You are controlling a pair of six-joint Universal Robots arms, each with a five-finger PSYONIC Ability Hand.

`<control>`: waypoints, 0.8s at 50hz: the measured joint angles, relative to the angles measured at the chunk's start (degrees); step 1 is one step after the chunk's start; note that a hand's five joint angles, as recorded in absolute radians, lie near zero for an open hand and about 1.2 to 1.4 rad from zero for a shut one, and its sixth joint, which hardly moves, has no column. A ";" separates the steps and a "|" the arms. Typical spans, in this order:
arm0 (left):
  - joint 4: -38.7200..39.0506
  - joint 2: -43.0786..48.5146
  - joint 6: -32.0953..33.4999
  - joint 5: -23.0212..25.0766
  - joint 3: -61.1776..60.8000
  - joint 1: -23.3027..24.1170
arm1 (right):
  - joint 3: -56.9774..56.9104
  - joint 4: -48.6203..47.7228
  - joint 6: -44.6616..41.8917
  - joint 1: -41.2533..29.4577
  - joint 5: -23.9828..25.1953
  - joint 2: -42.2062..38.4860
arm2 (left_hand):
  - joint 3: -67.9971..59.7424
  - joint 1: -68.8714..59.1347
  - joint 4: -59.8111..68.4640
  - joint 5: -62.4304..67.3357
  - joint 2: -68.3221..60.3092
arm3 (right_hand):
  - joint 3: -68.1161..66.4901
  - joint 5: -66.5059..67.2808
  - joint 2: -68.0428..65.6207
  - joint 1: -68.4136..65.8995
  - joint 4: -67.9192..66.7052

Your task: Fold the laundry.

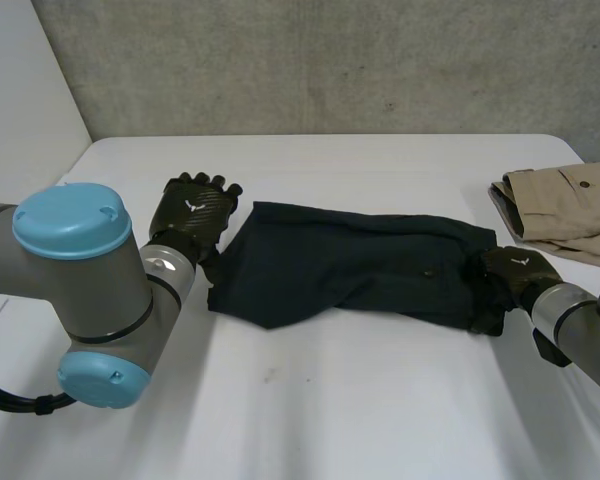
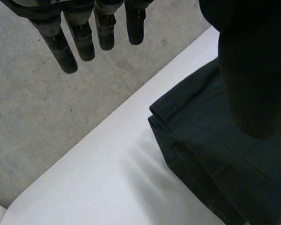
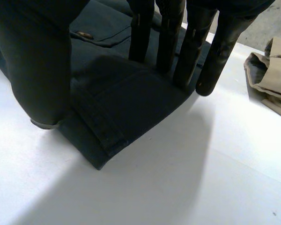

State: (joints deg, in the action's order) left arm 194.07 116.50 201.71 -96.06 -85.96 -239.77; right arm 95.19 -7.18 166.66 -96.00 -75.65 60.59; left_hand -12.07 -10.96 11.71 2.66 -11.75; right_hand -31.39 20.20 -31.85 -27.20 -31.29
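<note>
A dark navy garment lies stretched sideways across the middle of the white table, folded lengthwise. My left hand hovers at its left end with straight fingers spread above the table, its thumb over the cloth, holding nothing. My right hand is at the garment's right end. Its straight fingers rest with their tips on the folded cloth, and the thumb stands apart beside the cloth's edge. Neither hand pinches the cloth.
A folded beige garment lies at the table's back right, close beyond my right hand, and its edge shows past the fingertips. A grey wall stands behind the table's far edge.
</note>
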 measured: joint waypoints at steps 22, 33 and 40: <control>0.36 -0.58 0.00 -0.09 -0.54 0.18 | 2.06 -2.14 -5.70 2.93 -0.44 7.14 | 0.00 0.00 0.00 0.00 0.00 | -34.70 34.10 -35.65 -16.09 -36.95; 0.34 -1.63 0.00 -0.15 -1.40 0.11 | -1.79 7.52 -36.07 7.16 -3.05 10.26 | 0.00 0.00 0.00 0.00 0.00 | -34.70 34.10 -35.65 -16.09 -36.95; 0.35 -1.96 0.00 -0.16 -0.76 0.02 | -11.15 8.73 -43.06 -4.59 -4.81 8.72 | 0.00 0.00 0.00 0.00 0.00 | -35.29 34.10 -35.65 -16.09 -36.96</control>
State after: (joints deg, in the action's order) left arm 194.41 114.55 201.71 -96.23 -86.72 -239.75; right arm 84.05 1.55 123.60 -100.59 -80.45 69.31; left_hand -12.07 -10.96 11.71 2.66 -11.75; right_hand -66.68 54.29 -67.50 -43.28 -68.25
